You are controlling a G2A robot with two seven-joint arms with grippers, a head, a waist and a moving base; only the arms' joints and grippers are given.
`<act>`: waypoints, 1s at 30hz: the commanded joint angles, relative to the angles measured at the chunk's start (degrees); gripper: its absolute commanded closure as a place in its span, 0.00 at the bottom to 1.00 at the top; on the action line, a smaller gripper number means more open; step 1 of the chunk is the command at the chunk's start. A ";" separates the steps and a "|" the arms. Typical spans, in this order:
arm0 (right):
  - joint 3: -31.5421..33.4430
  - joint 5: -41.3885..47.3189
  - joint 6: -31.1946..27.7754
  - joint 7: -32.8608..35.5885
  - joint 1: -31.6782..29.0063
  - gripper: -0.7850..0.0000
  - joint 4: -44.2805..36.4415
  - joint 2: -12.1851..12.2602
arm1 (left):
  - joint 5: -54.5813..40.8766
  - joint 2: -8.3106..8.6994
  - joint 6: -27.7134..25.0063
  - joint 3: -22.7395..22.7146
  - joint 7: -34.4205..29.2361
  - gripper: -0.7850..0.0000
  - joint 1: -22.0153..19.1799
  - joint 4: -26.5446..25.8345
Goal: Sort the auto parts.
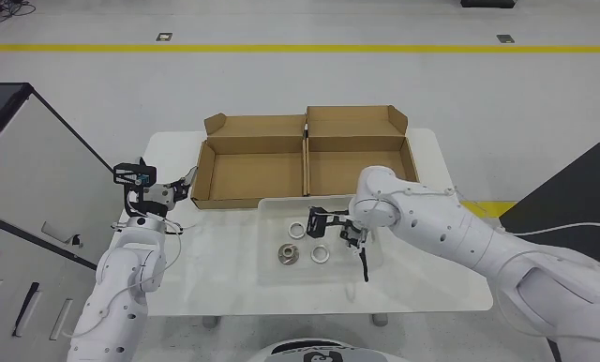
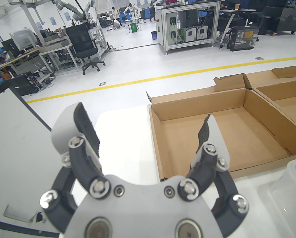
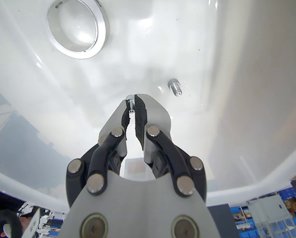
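My right gripper (image 3: 131, 99) pinches a small bolt (image 3: 131, 106) between its pads (image 3: 139, 115), long axis running out along them, head seemingly at the tips. My left gripper (image 2: 143, 111) gapes wide beside the cardboard box (image 2: 224, 130).

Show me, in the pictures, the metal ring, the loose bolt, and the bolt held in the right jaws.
metal ring (image 3: 103, 28), right wrist view, on its flat rim.
loose bolt (image 3: 174, 88), right wrist view, on its middle.
held bolt (image 3: 131, 104), right wrist view, on its thread.

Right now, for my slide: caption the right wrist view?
Right gripper shut on a small bolt in the bin; second bolt and metal ring nearby.
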 commanded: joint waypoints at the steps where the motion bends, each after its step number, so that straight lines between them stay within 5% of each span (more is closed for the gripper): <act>1: 0.92 1.05 0.10 0.10 0.05 1.00 -1.54 0.35 | 0.00 0.00 0.00 0.00 0.00 0.00 0.00 0.00; 16: 11.43 11.86 -0.35 -0.34 -0.81 1.00 -14.88 7.05 | 0.00 0.00 0.00 0.00 0.00 0.00 0.00 0.00; 25: 11.43 11.86 -0.35 -0.34 -0.81 1.00 -14.88 7.05 | 0.00 0.00 0.00 0.00 0.00 0.00 0.00 0.00; 30: 15.04 15.19 2.22 -6.60 -2.20 1.00 -10.78 7.63 | 0.00 0.00 0.00 0.00 0.00 0.00 0.00 0.00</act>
